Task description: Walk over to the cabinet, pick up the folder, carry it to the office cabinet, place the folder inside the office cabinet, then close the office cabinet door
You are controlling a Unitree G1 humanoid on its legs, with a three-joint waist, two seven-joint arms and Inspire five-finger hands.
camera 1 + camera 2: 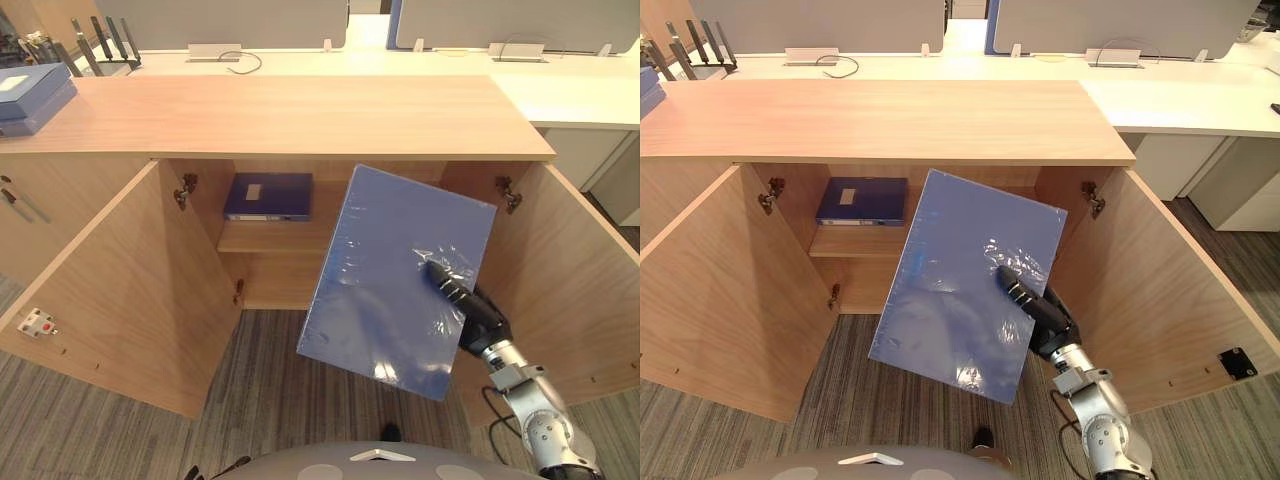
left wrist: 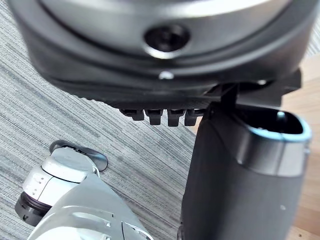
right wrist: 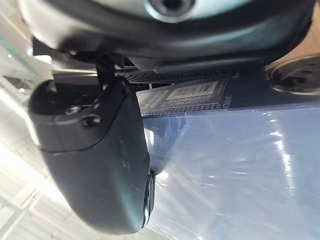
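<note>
Before the cabinet [image 1: 300, 115], right hand [image 1: 470, 300] clamps folder [image 1: 390, 270]; wrist view shows thumb [image 3: 95, 165].

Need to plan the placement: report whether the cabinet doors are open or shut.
Open. The left door and right door stand wide, baring the shelf; the right hand holds the blue folder before it.

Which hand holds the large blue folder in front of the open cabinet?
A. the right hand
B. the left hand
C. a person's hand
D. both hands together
A: the right hand comes in from the lower right and grips the blue folder, its dark fingers on the cover, while the left hand hangs over the carpet.
</note>
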